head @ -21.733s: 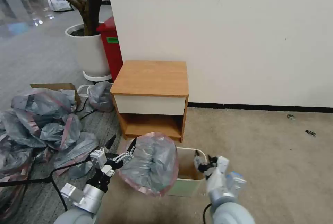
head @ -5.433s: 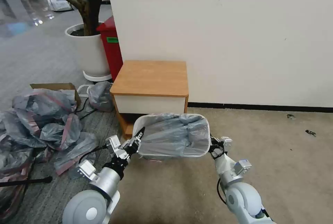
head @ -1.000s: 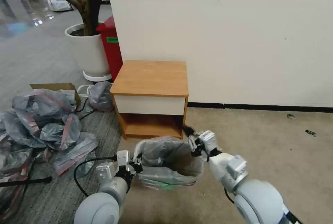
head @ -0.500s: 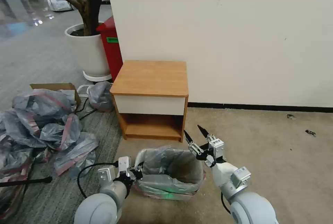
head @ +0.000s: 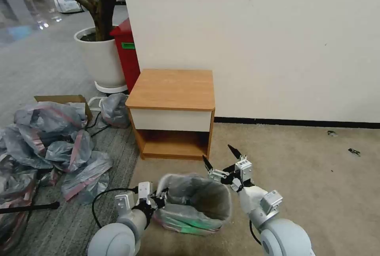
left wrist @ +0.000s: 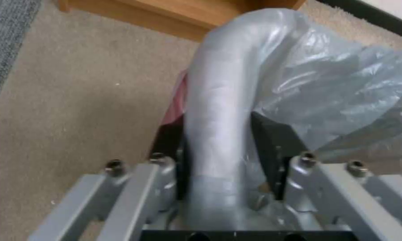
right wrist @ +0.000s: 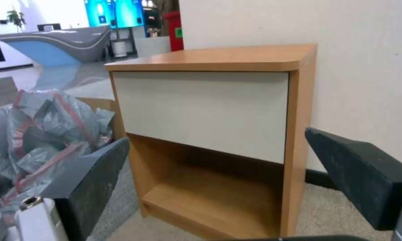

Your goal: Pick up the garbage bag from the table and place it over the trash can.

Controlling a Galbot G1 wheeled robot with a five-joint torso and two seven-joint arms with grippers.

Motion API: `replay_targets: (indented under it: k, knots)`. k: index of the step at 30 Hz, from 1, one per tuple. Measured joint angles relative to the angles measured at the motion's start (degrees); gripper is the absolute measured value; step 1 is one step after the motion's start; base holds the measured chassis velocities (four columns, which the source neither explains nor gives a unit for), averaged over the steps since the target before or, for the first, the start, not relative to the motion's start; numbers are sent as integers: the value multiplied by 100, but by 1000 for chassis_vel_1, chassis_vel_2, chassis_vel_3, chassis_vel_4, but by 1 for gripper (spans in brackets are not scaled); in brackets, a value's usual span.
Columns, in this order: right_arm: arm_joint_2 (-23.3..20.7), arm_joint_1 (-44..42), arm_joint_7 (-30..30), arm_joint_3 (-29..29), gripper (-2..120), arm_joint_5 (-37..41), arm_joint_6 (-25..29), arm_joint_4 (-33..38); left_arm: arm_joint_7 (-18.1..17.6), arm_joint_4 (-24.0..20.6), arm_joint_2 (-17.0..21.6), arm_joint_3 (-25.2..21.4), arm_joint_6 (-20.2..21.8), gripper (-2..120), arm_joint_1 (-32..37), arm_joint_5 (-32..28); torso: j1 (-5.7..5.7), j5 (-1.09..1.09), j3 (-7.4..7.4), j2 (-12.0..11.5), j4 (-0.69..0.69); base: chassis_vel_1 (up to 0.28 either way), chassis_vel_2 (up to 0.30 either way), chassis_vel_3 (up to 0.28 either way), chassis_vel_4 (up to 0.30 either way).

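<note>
The grey garbage bag (head: 198, 194) lines the trash can (head: 198, 228), its pink band folded down around the outside. The can stands on the carpet in front of the table (head: 172, 87) and leans a little. My left gripper (head: 158, 200) is partly open around the bag-covered rim at the can's left side. In the left wrist view the garbage bag (left wrist: 219, 87) is wrapped over the rim, which runs between the dark fingers (left wrist: 272, 147) of my left gripper (left wrist: 219, 147). My right gripper (head: 221, 161) hangs open just above the can's far right corner. In its wrist view my right gripper (right wrist: 223, 177) faces the table (right wrist: 219, 58), holding nothing.
A heap of similar grey-and-pink bags (head: 47, 141) covers the floor at the left, with a cardboard box (head: 59, 98) behind it. A red bin (head: 127, 56) and a white plant pot (head: 101, 60) stand behind the table. Black cable (head: 27, 207) trails at the left. Open carpet lies to the right.
The right gripper has let go of the can's rim, opened and lifted slightly. The lined can has come lower and nearer with the left gripper still on its rim.
</note>
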Motion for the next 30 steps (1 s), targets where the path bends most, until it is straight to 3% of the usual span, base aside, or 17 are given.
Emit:
replay_targets:
  k: [6,14,17,22,23,24,27,28,29,30]
  knots:
    - [-1,21,0,-4,100,1,-9,-22,-6,-2,-28,22,-71,58,30,49,0,-1,0,0,0,0,0,0,0]
    - [86,18,55,-14,100,-30,-8,-85,-14,-416,-33,-55,-266,91,184,409,0,-1,0,0,0,0,0,0,0]
    - [191,-29,194,-37,100,-63,17,-133,-17,-558,-33,-100,-310,99,250,463,0,-1,0,0,0,0,0,0,0]
    - [364,-140,310,-46,100,-98,100,-178,-66,-758,-30,-136,-313,100,373,484,0,0,0,0,0,0,0,0,0]
    - [464,-188,390,5,100,-99,165,-196,13,-678,-32,-150,-597,100,358,764,0,0,0,0,0,0,0,0,0]
    - [464,-188,390,5,100,-99,165,-196,13,-678,-32,-150,-597,100,358,764,0,0,0,0,0,0,0,0,0]
    - [789,-439,754,208,100,-86,523,-314,557,125,23,-293,-2753,100,285,2294,0,-2,0,0,-1,0,0,0,0]
    - [789,-439,754,208,100,-86,523,-314,557,125,23,-293,-2753,100,285,2294,0,-2,0,0,-1,0,0,0,0]
    - [862,-543,853,279,100,-84,704,-346,825,331,72,-398,-3266,100,266,2719,0,-4,0,0,0,0,0,0,0]
    - [909,-631,906,355,100,-86,852,-364,947,418,127,-454,-3494,100,262,2879,0,-2,0,0,-1,0,0,0,0]
